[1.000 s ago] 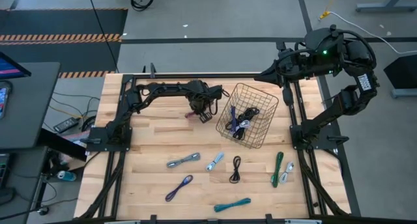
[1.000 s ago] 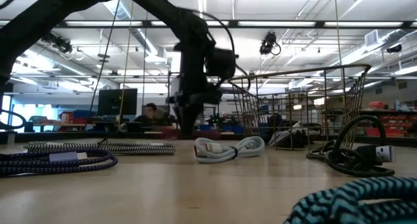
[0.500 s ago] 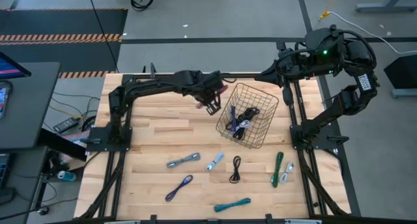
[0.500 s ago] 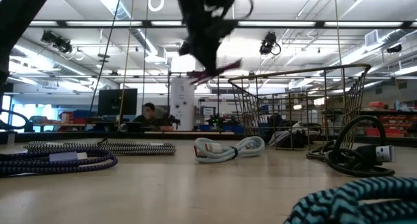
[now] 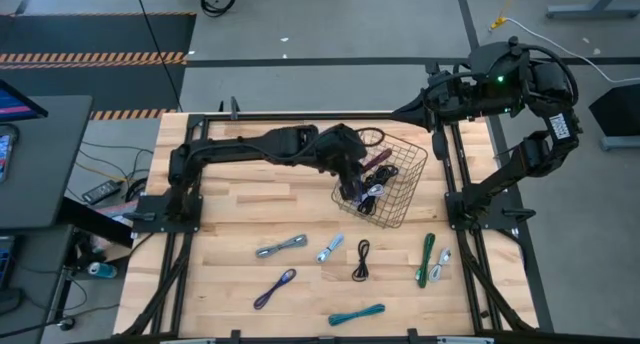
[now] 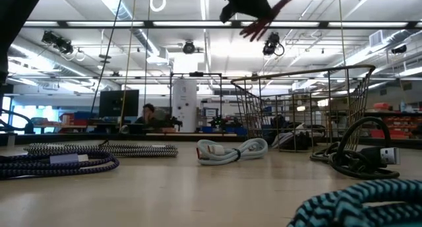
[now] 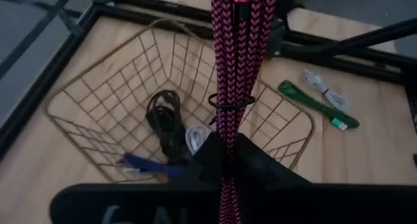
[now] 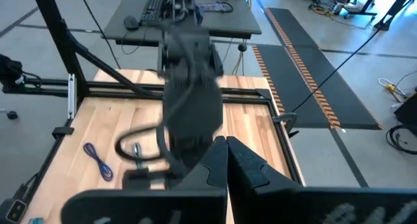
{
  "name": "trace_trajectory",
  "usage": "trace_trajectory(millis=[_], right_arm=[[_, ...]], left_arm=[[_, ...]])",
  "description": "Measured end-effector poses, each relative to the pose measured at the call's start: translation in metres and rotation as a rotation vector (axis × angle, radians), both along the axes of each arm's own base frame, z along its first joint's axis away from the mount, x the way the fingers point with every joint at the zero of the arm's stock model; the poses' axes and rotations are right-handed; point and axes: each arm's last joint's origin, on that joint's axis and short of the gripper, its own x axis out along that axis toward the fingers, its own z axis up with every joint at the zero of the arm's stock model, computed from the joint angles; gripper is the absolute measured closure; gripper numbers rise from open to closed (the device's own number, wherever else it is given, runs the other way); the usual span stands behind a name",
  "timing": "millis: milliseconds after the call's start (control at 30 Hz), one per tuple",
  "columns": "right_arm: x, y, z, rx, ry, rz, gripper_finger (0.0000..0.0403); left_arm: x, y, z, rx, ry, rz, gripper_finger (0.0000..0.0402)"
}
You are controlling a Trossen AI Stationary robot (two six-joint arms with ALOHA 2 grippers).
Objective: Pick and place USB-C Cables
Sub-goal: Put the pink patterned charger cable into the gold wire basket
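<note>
My left gripper (image 5: 352,172) is shut on a maroon braided cable (image 7: 236,68) and hovers over the wire basket (image 5: 392,212), near its left rim. The low view shows this gripper (image 6: 249,4) high above the table. Black, silver and blue cables (image 7: 171,129) lie in the basket's bottom. On the table lie a grey-silver cable (image 5: 281,247), a silver one (image 5: 330,248), a black one (image 5: 362,259), a purple one (image 5: 274,287), a teal one (image 5: 357,313) and a green one (image 5: 428,259). My right gripper (image 8: 226,143) is shut and waits at the far right corner. My left gripper pinches the maroon cable bundle between its two fingers at one end (image 7: 227,160). The bundle runs on past the fingertips along them, bound by a thin tie (image 7: 230,105) at its middle. It is lifted clear of table and basket, sticking out toward the basket's middle (image 5: 377,158).
The basket stands tilted on the far right part of the table, its rim (image 6: 310,73) tall in the low view. A second silver cable (image 5: 443,263) lies beside the green one. Bare wood (image 5: 240,199) lies left of the basket. A person (image 6: 150,112) sits in the room behind.
My left gripper rose from the far part of the table with the maroon cable, lifting it clear. It then travelled toward the table's right edge and now hangs over the basket. It stayed shut on the cable.
</note>
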Motion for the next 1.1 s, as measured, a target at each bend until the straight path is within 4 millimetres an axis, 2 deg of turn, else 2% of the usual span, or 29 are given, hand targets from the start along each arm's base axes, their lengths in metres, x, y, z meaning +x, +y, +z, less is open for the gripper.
trace_trajectory(millis=[200, 433, 567, 867, 1100], right_arm=[[0.001, 0.000, 0.001, 0.029, -0.012, -0.012, 0.0402], [0.001, 0.000, 0.003, 0.033, -0.032, -0.013, 0.0402], [0.001, 0.000, 0.003, 0.034, -0.032, -0.013, 0.0402], [0.001, 0.001, 0.002, 0.059, -0.027, 0.014, 0.0401], [0.001, 0.001, 0.001, 0.056, -0.014, 0.015, 0.0400]], left_arm=[[0.014, 0.008, -0.028, -0.139, 0.052, 0.081, 0.0383], [0.034, 0.012, -0.069, -0.219, 0.121, 0.055, 0.0383], [0.042, 0.011, -0.085, -0.287, 0.134, 0.043, 0.0383], [0.046, 0.016, -0.095, -0.331, 0.147, 0.075, 0.0380], [0.047, 0.017, -0.094, -0.306, 0.122, 0.121, 0.0323]])
